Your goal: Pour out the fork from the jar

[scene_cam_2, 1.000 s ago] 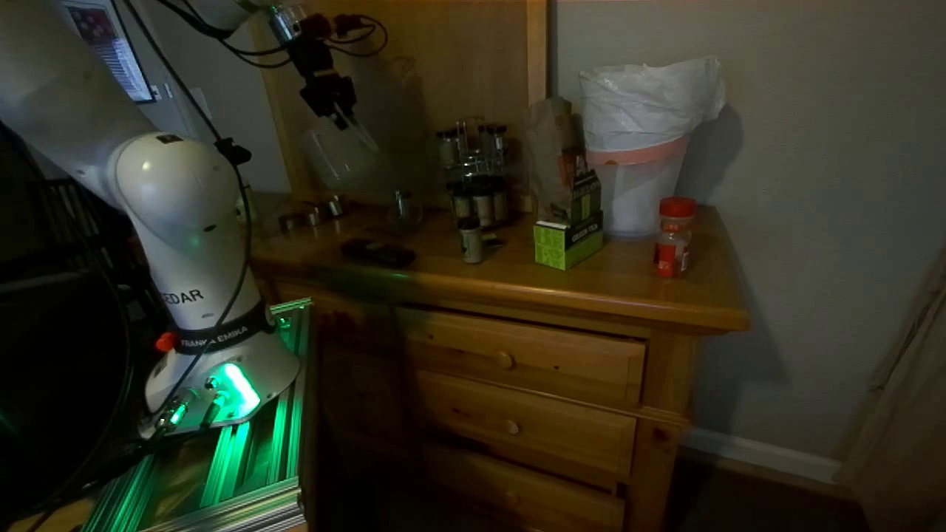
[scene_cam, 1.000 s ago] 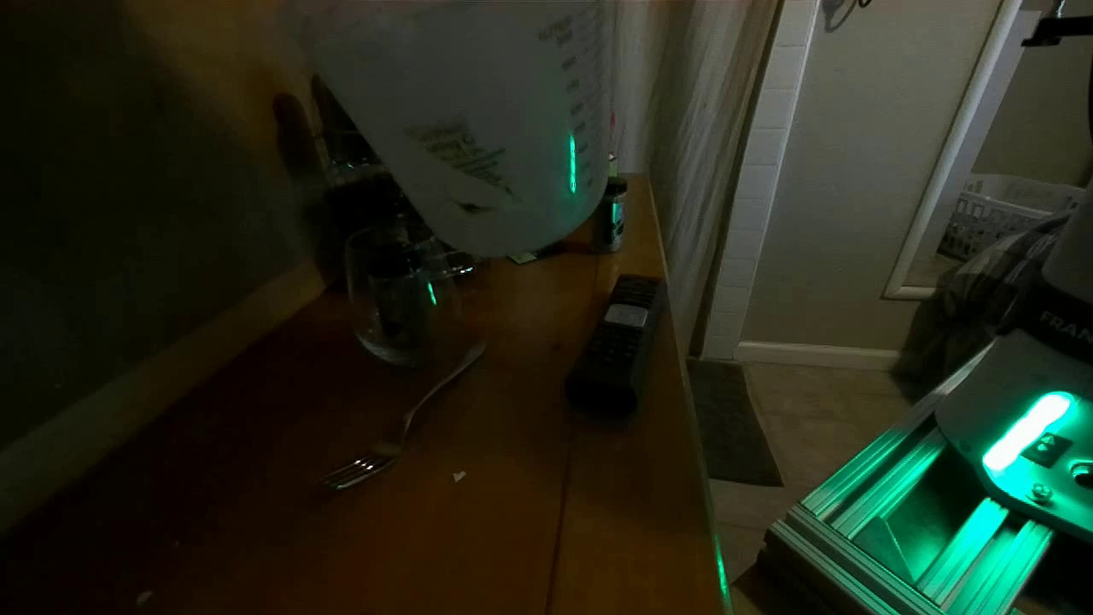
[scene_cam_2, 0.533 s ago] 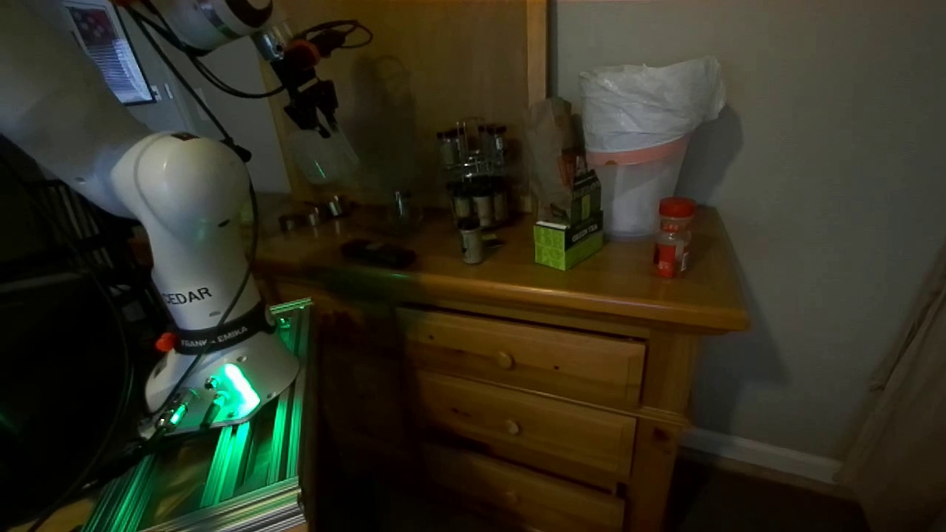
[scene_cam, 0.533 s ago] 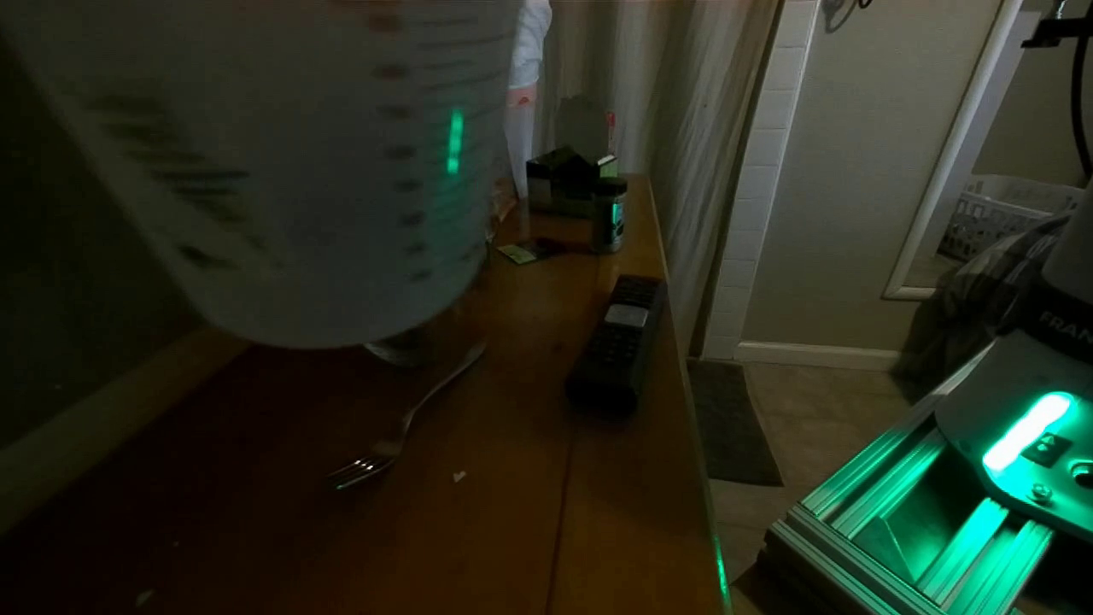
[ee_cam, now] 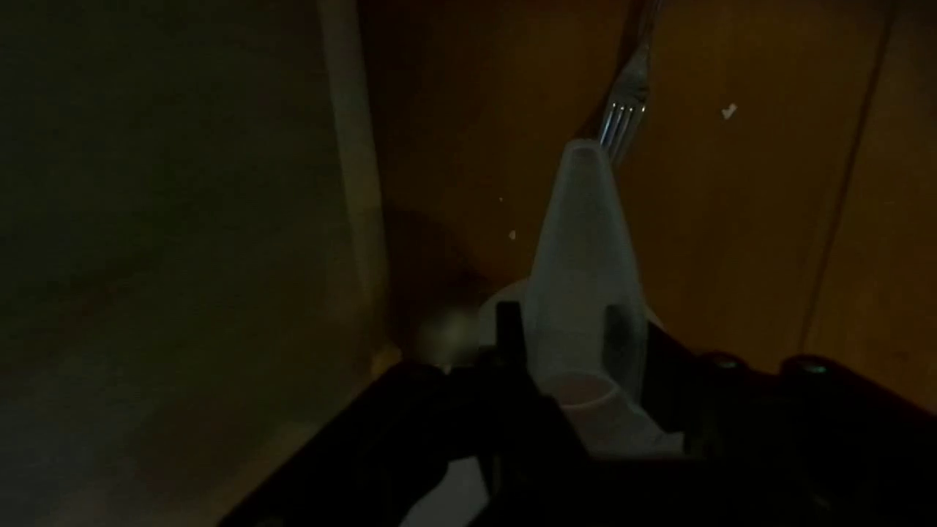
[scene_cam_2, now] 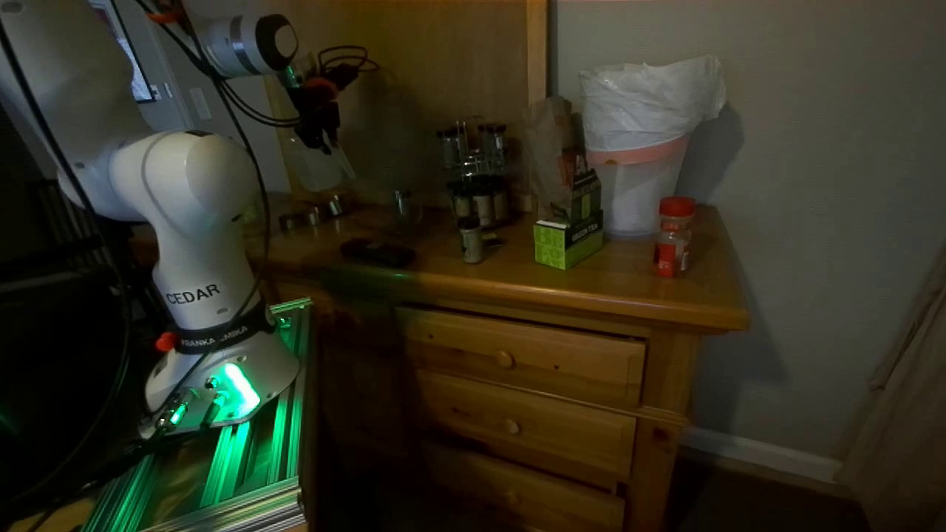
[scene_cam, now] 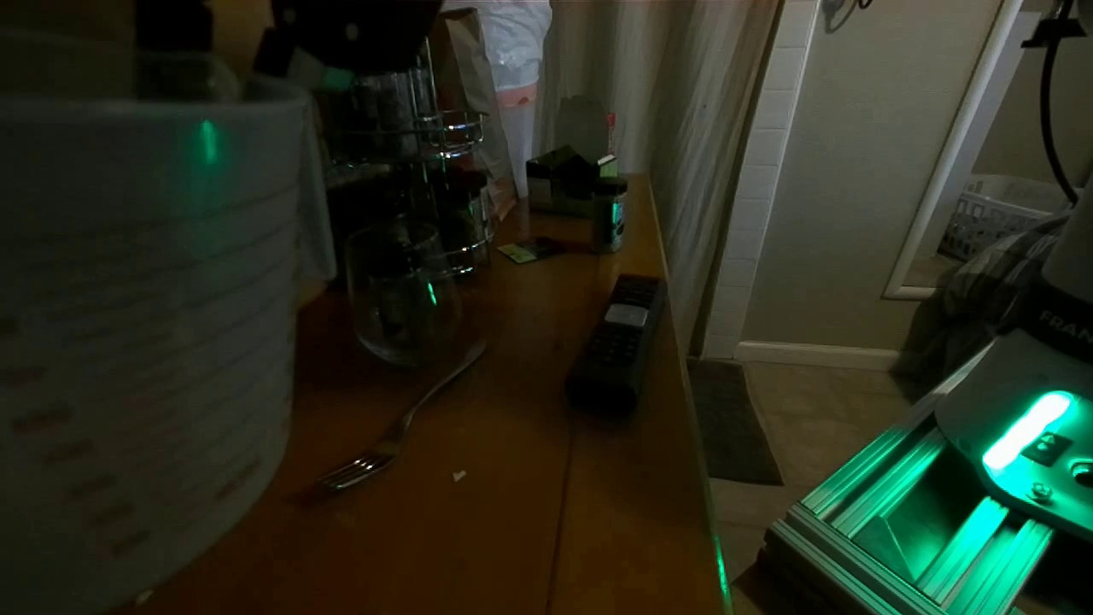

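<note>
The fork (scene_cam: 376, 453) is slim and silver. It lies on the wooden dresser top beside a clear stemless glass. Its tines and part of its handle show in the wrist view (ee_cam: 628, 95). The jar, a large translucent whitish measuring pitcher (scene_cam: 162, 342), hangs near upright at the left of an exterior view, close to the camera and cut off by the frame. It looks small and dim in an exterior view (scene_cam_2: 312, 170), above the dresser top. My gripper (ee_cam: 567, 326) is shut on the jar's handle (ee_cam: 585, 234); it also shows in an exterior view (scene_cam_2: 327, 148). The jar's inside is mostly hidden.
The stemless glass (scene_cam: 401, 295) stands behind the fork. A black handset (scene_cam: 619, 342) lies near the front edge. A spice rack (scene_cam_2: 477, 177), spice bottle (scene_cam_2: 471, 240), green tea box (scene_cam_2: 569, 240), bagged bucket (scene_cam_2: 635, 188) and red-capped bottle (scene_cam_2: 674, 236) stand farther along. A wall borders the dresser's back.
The jar has moved left and closer in an exterior view, come lower and turned from tilted to near upright. The glass and spice rack are uncovered. The fork lies still.
</note>
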